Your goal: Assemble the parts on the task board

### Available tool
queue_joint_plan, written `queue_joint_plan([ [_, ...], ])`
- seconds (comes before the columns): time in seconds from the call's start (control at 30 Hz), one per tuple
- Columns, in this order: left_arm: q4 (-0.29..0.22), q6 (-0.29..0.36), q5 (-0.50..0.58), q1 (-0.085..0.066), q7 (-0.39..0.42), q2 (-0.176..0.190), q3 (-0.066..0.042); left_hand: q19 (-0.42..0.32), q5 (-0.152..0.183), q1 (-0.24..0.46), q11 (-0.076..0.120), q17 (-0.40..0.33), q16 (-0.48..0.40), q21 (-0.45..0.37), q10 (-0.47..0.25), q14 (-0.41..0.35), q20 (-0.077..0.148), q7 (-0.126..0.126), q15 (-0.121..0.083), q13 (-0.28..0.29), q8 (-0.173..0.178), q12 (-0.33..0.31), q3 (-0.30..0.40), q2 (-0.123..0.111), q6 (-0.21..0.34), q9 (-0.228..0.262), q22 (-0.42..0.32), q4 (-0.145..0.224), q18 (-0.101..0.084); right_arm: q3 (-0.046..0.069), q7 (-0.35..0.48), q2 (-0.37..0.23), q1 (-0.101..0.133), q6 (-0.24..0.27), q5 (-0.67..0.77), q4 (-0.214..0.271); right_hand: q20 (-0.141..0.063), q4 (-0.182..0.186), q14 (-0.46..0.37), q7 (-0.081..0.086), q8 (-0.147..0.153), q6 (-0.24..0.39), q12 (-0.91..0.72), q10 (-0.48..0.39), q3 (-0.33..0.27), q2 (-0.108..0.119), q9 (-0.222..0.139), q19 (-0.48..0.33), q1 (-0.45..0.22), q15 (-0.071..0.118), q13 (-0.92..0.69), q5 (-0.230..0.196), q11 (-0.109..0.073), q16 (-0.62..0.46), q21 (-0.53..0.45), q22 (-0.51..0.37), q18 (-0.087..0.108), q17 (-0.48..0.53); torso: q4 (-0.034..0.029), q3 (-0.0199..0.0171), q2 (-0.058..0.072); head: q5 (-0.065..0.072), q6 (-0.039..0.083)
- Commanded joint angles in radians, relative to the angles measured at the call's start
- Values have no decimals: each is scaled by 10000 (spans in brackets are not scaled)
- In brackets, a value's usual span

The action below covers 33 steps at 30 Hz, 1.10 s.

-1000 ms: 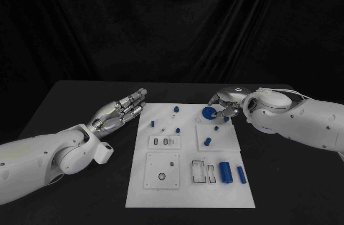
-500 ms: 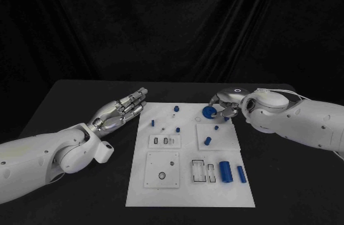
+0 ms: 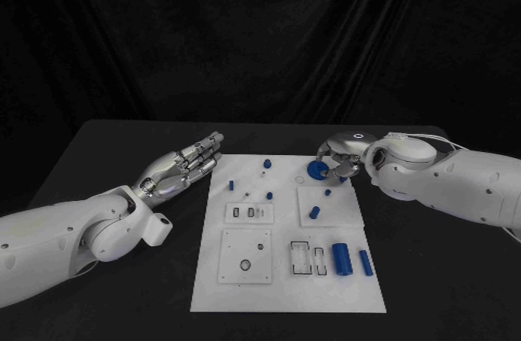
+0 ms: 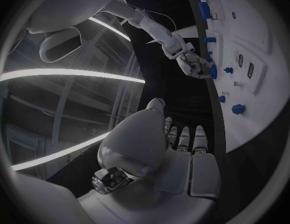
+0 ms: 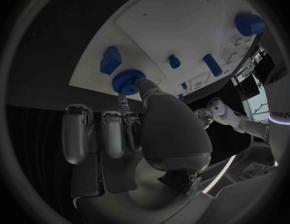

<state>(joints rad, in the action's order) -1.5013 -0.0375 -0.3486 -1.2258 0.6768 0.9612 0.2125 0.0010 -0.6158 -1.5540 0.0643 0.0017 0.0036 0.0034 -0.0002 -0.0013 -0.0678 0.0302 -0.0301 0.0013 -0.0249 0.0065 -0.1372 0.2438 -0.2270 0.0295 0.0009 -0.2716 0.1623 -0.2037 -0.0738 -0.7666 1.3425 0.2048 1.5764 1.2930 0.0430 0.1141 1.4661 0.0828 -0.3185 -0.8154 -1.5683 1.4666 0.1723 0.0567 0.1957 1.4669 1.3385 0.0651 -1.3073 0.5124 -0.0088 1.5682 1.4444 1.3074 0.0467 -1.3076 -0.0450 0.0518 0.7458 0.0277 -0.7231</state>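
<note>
The white task board [image 3: 284,281] lies in the middle of the black table. My right hand [image 3: 339,159] hovers over its far right corner and pinches a blue round knurled part [image 3: 316,169] between thumb and a finger; the right wrist view shows that blue round part [image 5: 126,81] close above the board [image 5: 176,25]. My left hand [image 3: 179,168] hovers on its side beside the board's left edge, fingers straight and apart, holding nothing. From the left wrist view, the left hand [image 4: 176,144] is apart from the board [image 4: 263,84].
Small blue pegs [image 3: 266,163] stand on the board's far half. A thick blue cylinder [image 3: 341,260] and a thinner one [image 3: 365,263] lie near its front right, beside rectangular slots [image 3: 299,258]. Bare black table surrounds the board.
The right hand with the blue round part has shifted very slightly over the board's far right corner. The left hand has stayed put.
</note>
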Motion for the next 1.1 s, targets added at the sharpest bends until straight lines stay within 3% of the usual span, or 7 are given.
queue_joint_plan([
  [0.03, -24, -148, -39, -13, 459, 17, -6, -10, -49, -101, -58, -17, -36, -34, 2, 13, -78, -46, 32, -13, -57, -65, 73, 28, 9, 6, -9, -10, 94, -37, 146, -45, -79, 102, 33, 56, 2, -98, 1047, -69, -1019, -17, -25, 1042, 115, -15, 901, 13, 0, 33, -2635, 456, -37, 26, -24, 1538, -45, -2632, 18, -1, -5, -35, -6],
  [0.2, -52, -142, -39, -13, 447, 73, -6, -10, -49, -101, -58, -17, -36, -34, 2, 13, -78, -46, 32, -13, -57, -65, 73, 28, 9, 6, -9, -10, 94, -36, 276, -165, -58, 407, 32, 322, 5, -111, 1047, -66, -1328, -8, -25, 1042, 198, 18, 1115, 24, -89, 37, -2635, 657, -32, 26, -25, 1555, -47, -2632, 12, -1, -4, -54, -5],
  [0.27, -65, -135, -39, -13, 445, 96, -6, -10, -49, -101, -58, -17, -36, -34, 2, 13, -78, -46, 32, -13, -57, -65, 73, 28, 9, 6, -9, -10, 94, -36, 320, -216, -5, 532, 32, 490, 5, -108, 1047, -64, -1520, 52, -25, 1042, 291, 51, 1257, 20, -162, 35, -2635, 923, -28, 26, -44, 1554, -43, -2632, 10, 1, -6, -77, -32],
  [0.63, -75, -127, -39, -13, 413, 122, -6, -10, -49, -107, -65, -17, -36, -34, 2, 13, -95, -52, 49, -13, -58, -65, 91, 31, -1, 8, -9, -3, 95, -34, 554, -9, 401, 863, -116, 1262, 7, -46, 1047, -58, -1807, -16, -25, 1042, 379, 84, 1450, 94, -326, 33, -2635, 1025, -20, 26, 30, 1633, -69, -2632, 11, 9, 1, -72, -175],
  [1.1, -3, -153, -39, -13, 393, -1, -6, -10, -47, -107, -69, -17, -36, -34, 2, 13, -107, -60, 62, -13, -62, -65, 101, 30, -28, 11, -9, -1, 96, -34, 705, 1352, 371, 321, -241, 504, 9, -47, 1047, -33, -1913, -36, -25, 1042, 435, 80, 1531, 144, -365, 24, -2635, 1014, 8, 26, 86, 1685, -87, -2632, -12, 10, 8, 4, -223],
])
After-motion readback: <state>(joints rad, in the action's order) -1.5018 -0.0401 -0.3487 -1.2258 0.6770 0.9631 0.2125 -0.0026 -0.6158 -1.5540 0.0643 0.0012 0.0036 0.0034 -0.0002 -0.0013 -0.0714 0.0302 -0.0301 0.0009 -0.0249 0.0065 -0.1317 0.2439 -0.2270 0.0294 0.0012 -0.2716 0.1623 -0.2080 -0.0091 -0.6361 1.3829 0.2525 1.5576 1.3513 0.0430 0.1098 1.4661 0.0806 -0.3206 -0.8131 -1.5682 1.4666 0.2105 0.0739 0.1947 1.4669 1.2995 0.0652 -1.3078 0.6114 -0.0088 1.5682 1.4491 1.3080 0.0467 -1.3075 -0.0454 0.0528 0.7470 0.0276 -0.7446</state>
